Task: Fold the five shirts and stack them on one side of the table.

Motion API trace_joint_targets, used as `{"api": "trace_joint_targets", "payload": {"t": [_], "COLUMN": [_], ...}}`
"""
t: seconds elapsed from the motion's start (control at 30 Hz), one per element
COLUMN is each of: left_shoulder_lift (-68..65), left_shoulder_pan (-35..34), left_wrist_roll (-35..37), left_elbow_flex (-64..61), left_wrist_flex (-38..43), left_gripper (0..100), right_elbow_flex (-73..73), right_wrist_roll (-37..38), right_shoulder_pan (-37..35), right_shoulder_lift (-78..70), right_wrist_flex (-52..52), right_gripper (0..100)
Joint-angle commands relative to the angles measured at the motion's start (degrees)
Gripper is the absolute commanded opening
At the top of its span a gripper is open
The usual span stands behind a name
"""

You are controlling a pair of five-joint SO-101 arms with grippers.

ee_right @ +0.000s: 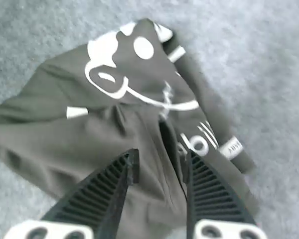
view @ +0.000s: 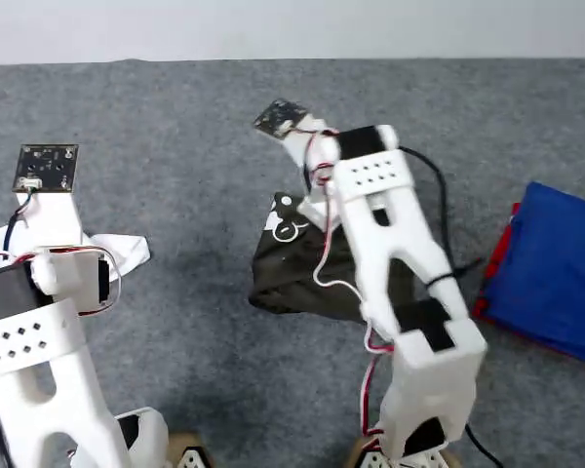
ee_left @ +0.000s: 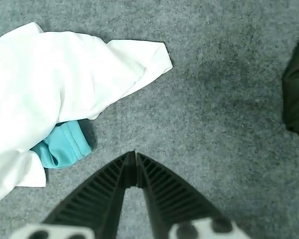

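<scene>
Right claw (ee_right: 161,163): released – its two ribbed black fingers stand apart, with a raised crease of cloth running between them. Whether the tips touch the cloth cannot be told.
Dark shirt (ee_right: 84,129): directly under the right claw, crumpled and partly folded, with its white printed figure facing up. In the high view it lies near the middle of the table, half hidden by the right arm.
Left claw (ee_left: 136,167): clenched on nothing, the fingertips pressed together over bare grey surface.
White shirt (ee_left: 50,84): just beside the left claw, loose and rumpled, with one corner pointing toward the dark shirt. In the high view the left arm covers most of it.
Teal shirt (ee_left: 65,148): a small bunch peeking out from under the white shirt's edge, on the side nearest the left claw.
Blue shirt (view: 551,268): folded flat at the table's right edge, well apart from both claws.
Red shirt (view: 484,304): under the blue one – only a thin strip along its edge shows.
Table (view: 175,117): covered in grey carpet-like fabric.
</scene>
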State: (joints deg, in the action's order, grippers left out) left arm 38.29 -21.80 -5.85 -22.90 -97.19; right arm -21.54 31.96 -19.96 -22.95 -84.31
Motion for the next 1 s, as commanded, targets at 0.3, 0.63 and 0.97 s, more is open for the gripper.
{"api": "trace_joint_targets", "payload": {"t": [0.3, 0.63, 0.97], "left_shoulder_lift": [1.3, 1.3, 1.3], "left_shoulder_pan": [-0.1, -0.1, -0.1], "left_wrist_roll": [-0.4, -0.4, -0.4], "left_elbow_flex": [0.2, 0.2, 0.2], "left_wrist_flex": [1.0, 1.2, 1.0], "left_gripper": [1, 1, 1], "right_elbow_flex": [-18.0, -25.3, -15.5], "right_wrist_roll": [-1.8, -1.4, 3.6], "right_shoulder_pan": [-0.7, 0.4, 2.9], "right_shoulder_lift": [-13.5, -13.9, -3.0], "right_wrist_flex": [-6.6, -18.7, -18.8], "right_gripper": [14.6, 1.1, 1.0]}}
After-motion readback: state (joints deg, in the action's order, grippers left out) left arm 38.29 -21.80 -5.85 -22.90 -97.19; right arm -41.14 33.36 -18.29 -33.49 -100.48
